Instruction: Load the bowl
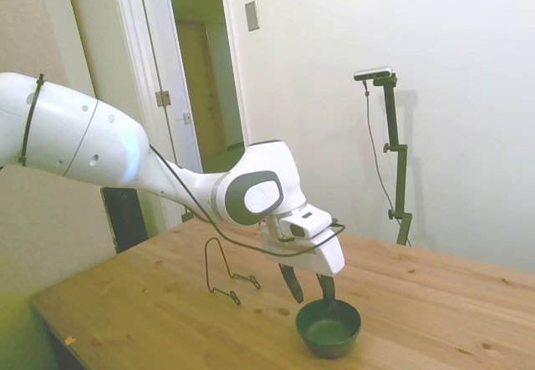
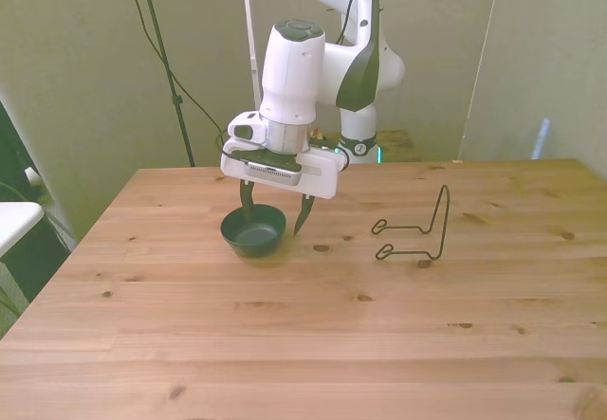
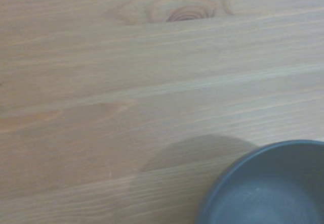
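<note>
In the front view we see the bowl point(image 2: 253, 231) on the table point(image 2: 303, 344), at ten o'clock from the middle. Our gripper point(image 2: 274, 213) stands spread open over its right rim, one finger inside, one outside. The wire stand point(image 2: 417, 230) sits well apart at three o'clock.

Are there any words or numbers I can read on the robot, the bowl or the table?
No readable words anywhere.
The arm has a tiny round mark near its base, too small to read.
The bowl is plain dark green, with no label.
The gripper, the wire stand and the table show no writing.
The grey plate on the wall is blank.
</note>
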Tool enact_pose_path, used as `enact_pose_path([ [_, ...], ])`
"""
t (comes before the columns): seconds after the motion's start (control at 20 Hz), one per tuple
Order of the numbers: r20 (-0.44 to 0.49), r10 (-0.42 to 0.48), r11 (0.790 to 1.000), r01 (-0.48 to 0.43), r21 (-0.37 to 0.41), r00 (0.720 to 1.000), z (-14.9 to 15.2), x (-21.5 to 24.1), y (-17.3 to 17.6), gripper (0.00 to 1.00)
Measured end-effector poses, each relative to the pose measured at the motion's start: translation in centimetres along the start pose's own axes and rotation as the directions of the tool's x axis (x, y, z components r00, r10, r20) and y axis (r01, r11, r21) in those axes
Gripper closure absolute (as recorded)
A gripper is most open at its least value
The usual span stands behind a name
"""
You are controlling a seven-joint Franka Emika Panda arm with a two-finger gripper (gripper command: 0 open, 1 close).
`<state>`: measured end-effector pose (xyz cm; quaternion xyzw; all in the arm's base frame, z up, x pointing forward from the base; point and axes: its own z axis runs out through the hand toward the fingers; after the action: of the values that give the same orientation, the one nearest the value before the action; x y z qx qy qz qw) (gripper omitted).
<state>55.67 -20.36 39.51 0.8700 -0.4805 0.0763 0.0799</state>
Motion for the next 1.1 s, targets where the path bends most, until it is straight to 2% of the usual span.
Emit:
enact_pose_path([
  [0.75,0.023,0.022,1.0,-0.022,-0.001,0.999,2.3,-0.6,0.2,0.0],
  [0.8,0.023,0.023,1.0,-0.023,-0.001,0.999,2.4,-0.5,0.3,1.0],
  [1.1,0.019,0.032,0.999,-0.032,-0.001,0.999,2.3,-0.1,0.6,1.0],
])
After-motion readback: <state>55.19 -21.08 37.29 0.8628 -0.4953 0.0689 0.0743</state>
